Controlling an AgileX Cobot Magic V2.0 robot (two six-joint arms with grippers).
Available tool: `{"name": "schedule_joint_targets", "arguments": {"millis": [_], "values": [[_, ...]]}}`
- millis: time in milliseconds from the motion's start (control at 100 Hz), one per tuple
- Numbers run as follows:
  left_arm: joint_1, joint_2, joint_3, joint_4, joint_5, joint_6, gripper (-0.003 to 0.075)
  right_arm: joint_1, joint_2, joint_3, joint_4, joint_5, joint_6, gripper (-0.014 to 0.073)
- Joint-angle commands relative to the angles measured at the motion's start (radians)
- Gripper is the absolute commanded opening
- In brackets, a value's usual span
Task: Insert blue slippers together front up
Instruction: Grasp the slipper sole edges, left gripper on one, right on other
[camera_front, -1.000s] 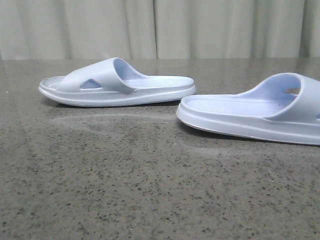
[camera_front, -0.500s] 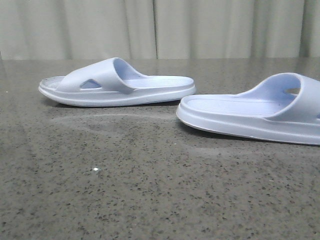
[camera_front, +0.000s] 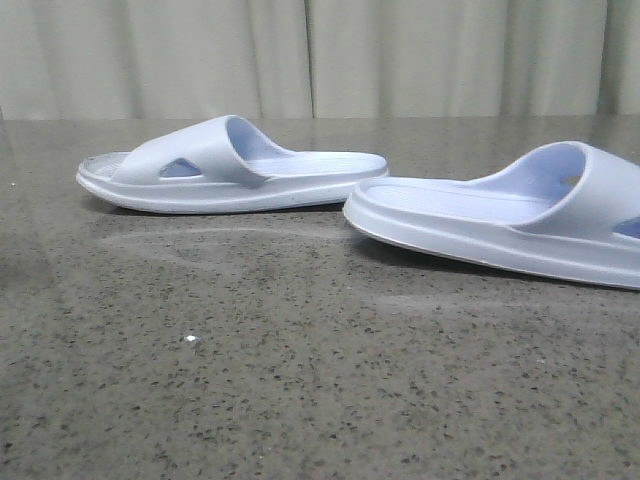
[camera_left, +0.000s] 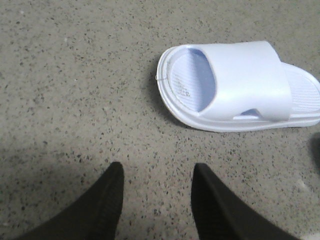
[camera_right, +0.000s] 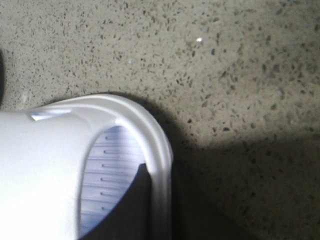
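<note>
Two pale blue slippers lie on the speckled table, heels towards each other. The left slipper (camera_front: 235, 165) rests flat, and the left wrist view shows that left slipper (camera_left: 245, 82) beyond my left gripper (camera_left: 156, 172), which hangs open over bare table, apart from it. The right slipper (camera_front: 480, 225) is tilted, its heel end a little off the table. My right gripper (camera_right: 161, 205) is shut on the toe-end rim of this right slipper (camera_right: 45, 165): one dark finger (camera_right: 135, 205) lies inside on the ridged footbed, the other is lost in shadow outside the rim. Neither gripper shows in the front view.
The dark speckled stone table (camera_front: 300, 380) stretches towards the camera in front of both slippers. A pale curtain (camera_front: 320, 50) hangs behind the table's far edge. A small white speck (camera_front: 191, 339) lies on the table.
The right slipper has shifted slightly left and turned, its heel end rising off the table. The left slipper has not moved.
</note>
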Motion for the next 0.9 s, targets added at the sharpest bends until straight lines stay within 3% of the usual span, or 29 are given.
{"name": "schedule_joint_targets", "arguments": {"millis": [0,190,520,890], "values": [[0.002,0.046,-0.078,-0.065,0.01,0.031,0.0281,-0.006,-0.008,-0.021,0.018,-0.001,-0.015,-0.0104],[0.002,0.222,-0.187,-0.197,0.088,0.132,0.0281,-0.006,-0.008,-0.021,0.025,-0.007,-0.016,-0.0104],[0.002,0.486,-0.356,-0.276,0.252,0.181,0.0281,-0.006,-0.008,-0.021,0.025,-0.013,-0.024,-0.0104],[-0.046,0.58,-0.394,-0.287,0.251,0.2,0.0281,-0.006,-0.008,-0.021,0.025,-0.016,-0.024,-0.0104]]}}
